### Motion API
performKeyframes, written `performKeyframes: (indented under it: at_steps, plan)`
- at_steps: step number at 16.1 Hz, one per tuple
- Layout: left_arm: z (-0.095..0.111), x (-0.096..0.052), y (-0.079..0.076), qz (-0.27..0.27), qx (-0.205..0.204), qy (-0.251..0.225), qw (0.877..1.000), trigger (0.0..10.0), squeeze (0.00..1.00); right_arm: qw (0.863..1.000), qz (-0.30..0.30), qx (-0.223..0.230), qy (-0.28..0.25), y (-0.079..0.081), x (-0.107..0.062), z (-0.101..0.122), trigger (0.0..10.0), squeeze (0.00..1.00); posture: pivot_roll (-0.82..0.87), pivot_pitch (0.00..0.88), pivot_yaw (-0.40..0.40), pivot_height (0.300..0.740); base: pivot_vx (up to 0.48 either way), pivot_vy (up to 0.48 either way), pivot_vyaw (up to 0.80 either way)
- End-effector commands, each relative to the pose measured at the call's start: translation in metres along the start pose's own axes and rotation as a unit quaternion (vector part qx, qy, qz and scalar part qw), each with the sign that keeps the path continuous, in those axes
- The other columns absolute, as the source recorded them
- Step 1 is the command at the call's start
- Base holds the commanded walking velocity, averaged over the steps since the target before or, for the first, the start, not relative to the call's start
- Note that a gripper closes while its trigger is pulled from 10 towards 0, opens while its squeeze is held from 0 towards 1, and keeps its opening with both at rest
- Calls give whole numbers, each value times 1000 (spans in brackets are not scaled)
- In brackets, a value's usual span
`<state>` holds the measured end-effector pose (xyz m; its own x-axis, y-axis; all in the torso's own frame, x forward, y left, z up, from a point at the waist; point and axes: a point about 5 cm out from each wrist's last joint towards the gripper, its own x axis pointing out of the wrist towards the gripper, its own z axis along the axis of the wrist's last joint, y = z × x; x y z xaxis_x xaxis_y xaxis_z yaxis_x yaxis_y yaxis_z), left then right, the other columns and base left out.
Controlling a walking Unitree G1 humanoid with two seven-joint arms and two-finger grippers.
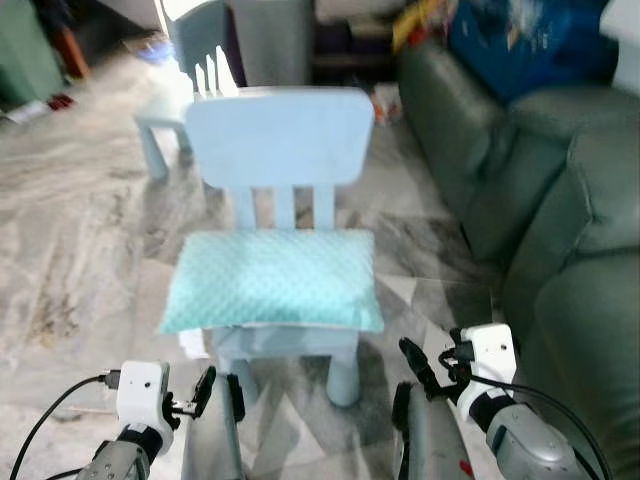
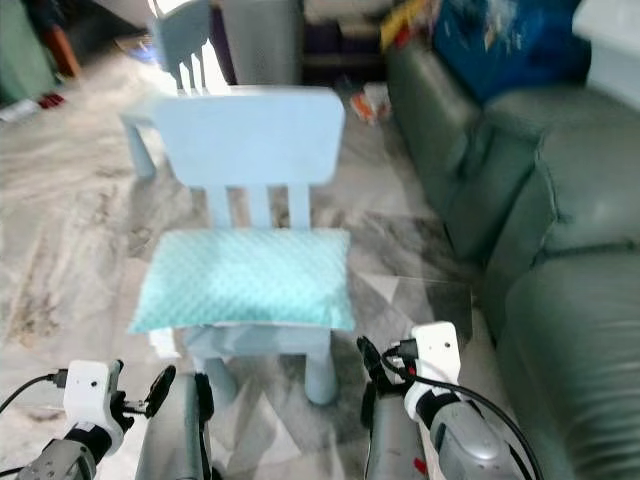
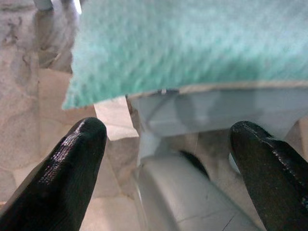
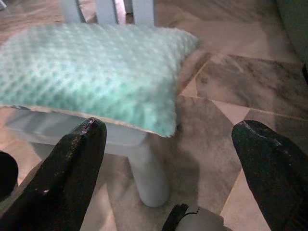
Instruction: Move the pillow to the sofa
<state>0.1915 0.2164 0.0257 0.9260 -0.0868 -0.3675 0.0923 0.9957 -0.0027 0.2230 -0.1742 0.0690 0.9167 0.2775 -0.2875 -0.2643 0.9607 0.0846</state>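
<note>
I have the pillow (image 1: 272,280) lying flat on the seat of a small pale-blue chair (image 1: 280,140) straight ahead of me, its mint, dimpled cover overhanging the seat on both sides and at the front. It looks light and soft, plush enough to sag and fold when lifted from one end, so I judge a single pinch at a corner would leave it drooping. The better hold, I think, is one gripper on each short end, biting well into the overhanging edge where the fingers can close above and below the fabric without hitting the seat. The left gripper (image 1: 218,392) sits low in front of the chair's left front corner with its fingers spread wide, and the right gripper (image 1: 412,380) sits near the right front leg, also wide; neither touches the pillow. In the wrist views each pair of black fingers frames the pillow's near edge and the pale seat rim under it. The floor (image 1: 80,250) is glossy grey-veined marble tile, likely slick underfoot. The sofa (image 1: 560,230), dark green and leather-like, runs along my right, just beside the chair, with a blue bundle (image 1: 520,40) at its far end. A second pale-blue chair (image 1: 195,50) stands behind.
</note>
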Motion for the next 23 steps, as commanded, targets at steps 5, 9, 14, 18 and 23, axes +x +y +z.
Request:
performKeyframes:
  at_steps: [5,9,14,18,23]
  plan:
    - [5,-1,7,28,21,2,999,10000,0,1000,7,-8,-4,1,5,3,10000,0,-83,86,11,369,0,0,0]
    - [8,-1,16,66,44,-9,997,10000,0,1000,9,-11,-14,-1,6,7,10000,0,-83,83,11,360,0,0,0]
    - [47,5,52,188,68,-76,977,10000,0,995,8,-52,-80,-10,18,47,10000,0,-83,84,2,360,0,0,0]
    - [91,25,65,214,22,-139,967,10000,0,989,17,-37,-140,-13,33,90,10000,0,-83,109,-3,360,0,0,0]
    - [131,70,63,191,-111,-186,957,10000,0,977,96,29,-187,4,63,133,10000,0,-78,150,-24,360,0,0,0]
